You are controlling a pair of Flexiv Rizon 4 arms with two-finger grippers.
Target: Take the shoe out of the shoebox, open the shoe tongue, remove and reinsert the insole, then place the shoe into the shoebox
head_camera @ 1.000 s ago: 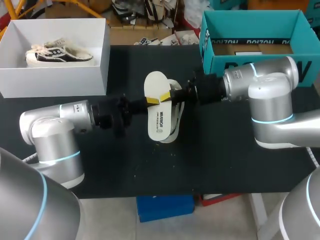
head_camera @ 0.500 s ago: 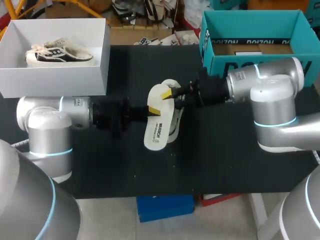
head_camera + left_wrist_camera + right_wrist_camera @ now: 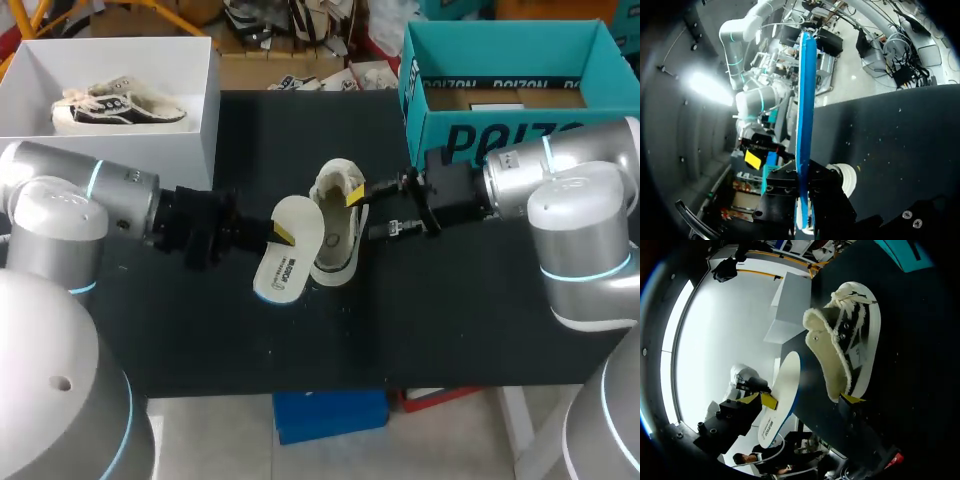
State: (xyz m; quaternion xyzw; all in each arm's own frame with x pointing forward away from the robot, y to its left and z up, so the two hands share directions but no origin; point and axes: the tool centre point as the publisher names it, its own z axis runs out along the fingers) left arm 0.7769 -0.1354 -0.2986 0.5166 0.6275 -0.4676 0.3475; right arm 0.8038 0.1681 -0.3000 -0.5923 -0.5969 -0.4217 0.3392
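A black table (image 3: 450, 320), dotted with small pale specks, carries a white open-topped box (image 3: 110, 160) at its far left corner. A cream and black sneaker (image 3: 115, 105) lies lengthwise inside this box, sole down on the floor, with its laces bunched loosely on top.

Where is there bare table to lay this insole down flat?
Bare table along the near edge, in front of the insole and shoe, and at the back between the white shoebox and teal box. Crowded in the middle, where left gripper, insole, shoe and right gripper meet.
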